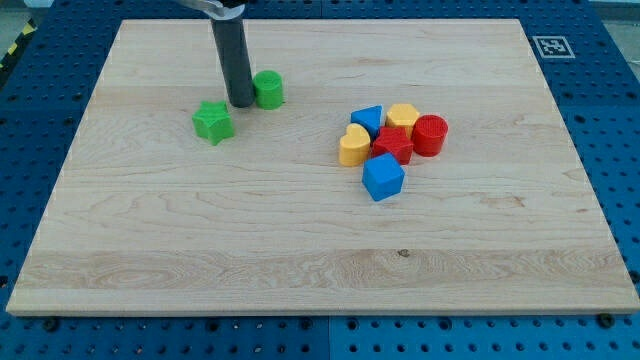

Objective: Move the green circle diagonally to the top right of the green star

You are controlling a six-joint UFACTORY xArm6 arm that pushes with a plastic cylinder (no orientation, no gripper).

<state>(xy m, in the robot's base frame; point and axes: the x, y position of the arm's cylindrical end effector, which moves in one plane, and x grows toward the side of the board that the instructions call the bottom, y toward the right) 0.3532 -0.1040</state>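
The green circle [268,89] lies on the wooden board [300,250] toward the view's upper left. The green star [213,122] lies below and to the left of it, a short gap apart. My tip [240,103] rests on the board right against the green circle's left side, just above and to the right of the green star. The dark rod rises from there to the view's top edge.
A tight cluster sits right of centre: a blue triangle-like block [368,118], a yellow block [403,116], a red cylinder [430,135], a yellow heart [353,147], a red star [392,145] and a blue cube-like block [383,177]. A marker tag [551,46] sits at the board's top-right corner.
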